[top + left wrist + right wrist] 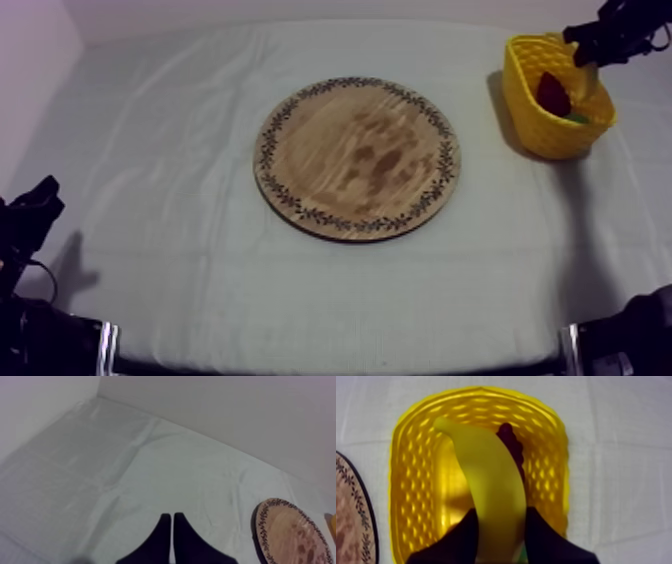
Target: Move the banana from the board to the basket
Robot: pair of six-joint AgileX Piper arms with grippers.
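Since the banana (486,466) is off the board (357,157) and hanging over the basket (411,451), we're at the drop step. Right pincer (501,513) is clamped on the banana's near end, one finger each side. The fruit runs away from the fingers across the basket's opening, with its far tip close to the far rim. Can't tell whether it touches anything inside. Small red fruit (553,93) sits in the basket, partly under the banana. Board is bare, mid-counter (180,150), well apart from the basket at the right side. Left pincer (172,520) is parked low at its own side, fingers together in a narrow wedge, holding nothing. Next move, my read: lower a touch if there's room, then spread the fingers so the banana falls inside the walls. It looks long for the basket, so the tip could catch the rim or land on the red fruit and tilt. Keep it centred, release, lift straight up.
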